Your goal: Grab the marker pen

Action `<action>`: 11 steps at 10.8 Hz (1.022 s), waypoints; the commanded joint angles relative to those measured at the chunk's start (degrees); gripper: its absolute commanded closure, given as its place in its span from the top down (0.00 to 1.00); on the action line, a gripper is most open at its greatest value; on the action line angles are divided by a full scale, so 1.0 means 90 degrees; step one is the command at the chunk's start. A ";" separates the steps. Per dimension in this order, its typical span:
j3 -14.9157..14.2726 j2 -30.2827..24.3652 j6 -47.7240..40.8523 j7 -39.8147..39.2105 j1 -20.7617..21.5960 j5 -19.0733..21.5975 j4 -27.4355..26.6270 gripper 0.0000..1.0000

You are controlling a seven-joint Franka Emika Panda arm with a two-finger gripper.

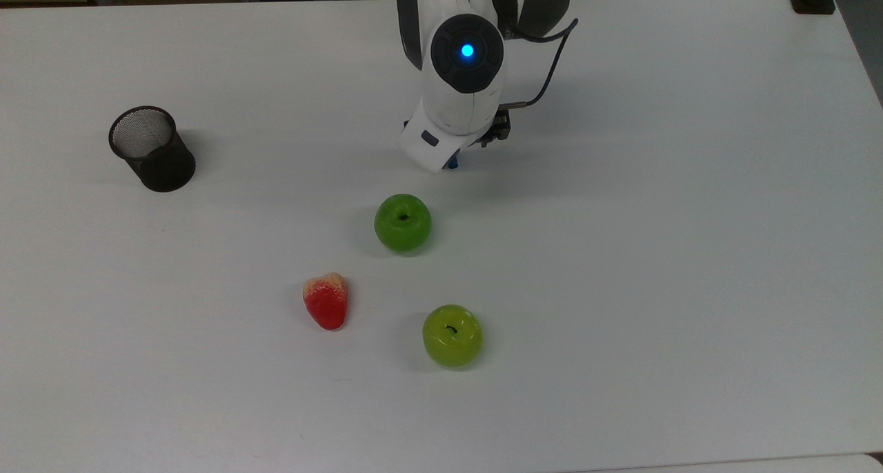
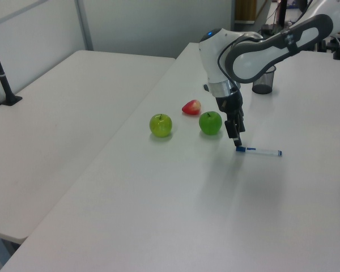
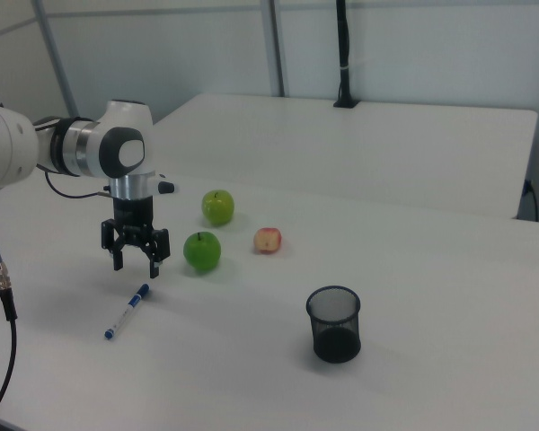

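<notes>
Mesh cup [image 3: 333, 324] empty; fingers [image 3: 154, 254] apart above marker pen [image 3: 128, 311] on table [image 3: 413, 269].

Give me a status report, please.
Gripper open, above the marker pen's capped end. Pen flat on the table, not held. Dark green apple close by.

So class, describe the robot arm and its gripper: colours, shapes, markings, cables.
The arm has glossy white rounded shells with dark grey joint bands. A round black cap with a glowing blue light sits on its wrist. A thin black cable loops beside it. The gripper is black, with two short fingers.
</notes>
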 commanded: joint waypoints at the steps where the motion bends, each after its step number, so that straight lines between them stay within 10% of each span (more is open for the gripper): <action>1: -0.0083 -0.0013 0.0107 0.0219 0.0176 -0.0177 -0.0016 1.00; 11: -0.0161 -0.1640 -0.0232 0.0249 -0.0330 -0.0167 0.0091 1.00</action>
